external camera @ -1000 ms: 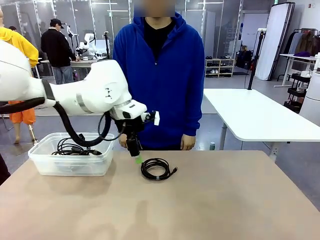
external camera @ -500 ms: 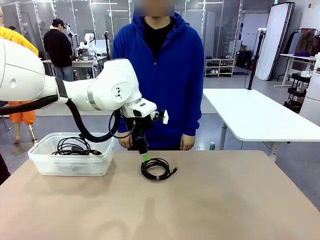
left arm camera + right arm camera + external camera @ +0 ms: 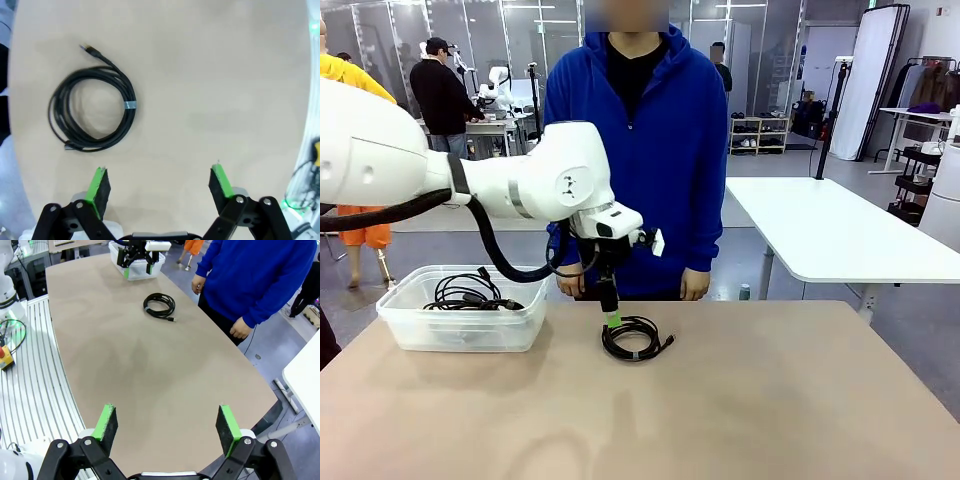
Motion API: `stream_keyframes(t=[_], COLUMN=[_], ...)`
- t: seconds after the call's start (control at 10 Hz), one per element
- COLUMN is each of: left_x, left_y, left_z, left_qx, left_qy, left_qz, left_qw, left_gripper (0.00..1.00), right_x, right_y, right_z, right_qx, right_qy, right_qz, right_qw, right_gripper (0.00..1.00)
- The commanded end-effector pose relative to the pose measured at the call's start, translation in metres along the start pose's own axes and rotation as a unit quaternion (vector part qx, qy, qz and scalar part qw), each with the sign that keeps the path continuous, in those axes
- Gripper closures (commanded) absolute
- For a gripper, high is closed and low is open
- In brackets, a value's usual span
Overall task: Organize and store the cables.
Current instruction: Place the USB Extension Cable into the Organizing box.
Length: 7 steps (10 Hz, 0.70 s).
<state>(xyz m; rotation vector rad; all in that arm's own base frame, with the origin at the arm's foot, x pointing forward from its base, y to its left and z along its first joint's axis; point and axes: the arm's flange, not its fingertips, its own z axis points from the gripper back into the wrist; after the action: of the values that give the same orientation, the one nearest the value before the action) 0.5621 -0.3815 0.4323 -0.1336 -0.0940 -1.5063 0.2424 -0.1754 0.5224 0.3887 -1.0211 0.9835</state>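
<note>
1 black coiled cable with a small connector (image 3: 635,338) sits loose on the tan tabletop (image 3: 740,400), centre of the front frame, just below the person in the blue hoodie (image 3: 640,140). In my left wrist view the same coil is at upper left, bound by a pale tie, both small connector ends sticking out.

My left gripper (image 3: 612,318) hangs point-down over the near-left edge of that coil in the front frame; it doesn't touch it. The wrist view shows its green pads (image 3: 98,184) spread wide with bare table between them, nothing held, coil off to the upper left of the jaws.

More dark cables (image 3: 468,293) lie tangled in the clear plastic bin (image 3: 460,330) at the left of the front frame, well apart from the loose coil.

My right gripper (image 3: 167,426) is wide open too, pads at the bottom of its own frame over bare table, holding nothing. That view has the coil near top centre, the bin and my left gripper at the top edge, the person's hands (image 3: 239,330) hanging at the table's far edge, upper right.
</note>
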Motion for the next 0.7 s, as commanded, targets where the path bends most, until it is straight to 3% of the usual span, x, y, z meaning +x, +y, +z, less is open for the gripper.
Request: stream_keyframes(t=[0.0, 0.3, 0.6], left_x=[0.042, 0.075, 0.067], left_y=[0.022, 0.043, 0.038], left_z=[-0.022, -0.065, -0.084], left_qx=[0.006, -0.005, -0.016], left_qy=[0.049, 0.075, 0.088], left_qz=[0.014, 0.020, 0.031], left_qw=[0.999, 0.997, 0.995], left_gripper=[0.00, 0.00, 0.00], right_x=[-0.001, -0.001, -0.001], right_y=[0.001, 0.001, 0.001], right_z=[0.001, 0.001, 0.001], right_qx=[0.001, 0.001, 0.001], right_qy=[-0.003, -0.003, -0.003], right_qz=[0.007, 0.007, 0.007], right_qw=[1.000, 1.000, 1.000], right_gripper=[0.00, 0.00, 0.00])
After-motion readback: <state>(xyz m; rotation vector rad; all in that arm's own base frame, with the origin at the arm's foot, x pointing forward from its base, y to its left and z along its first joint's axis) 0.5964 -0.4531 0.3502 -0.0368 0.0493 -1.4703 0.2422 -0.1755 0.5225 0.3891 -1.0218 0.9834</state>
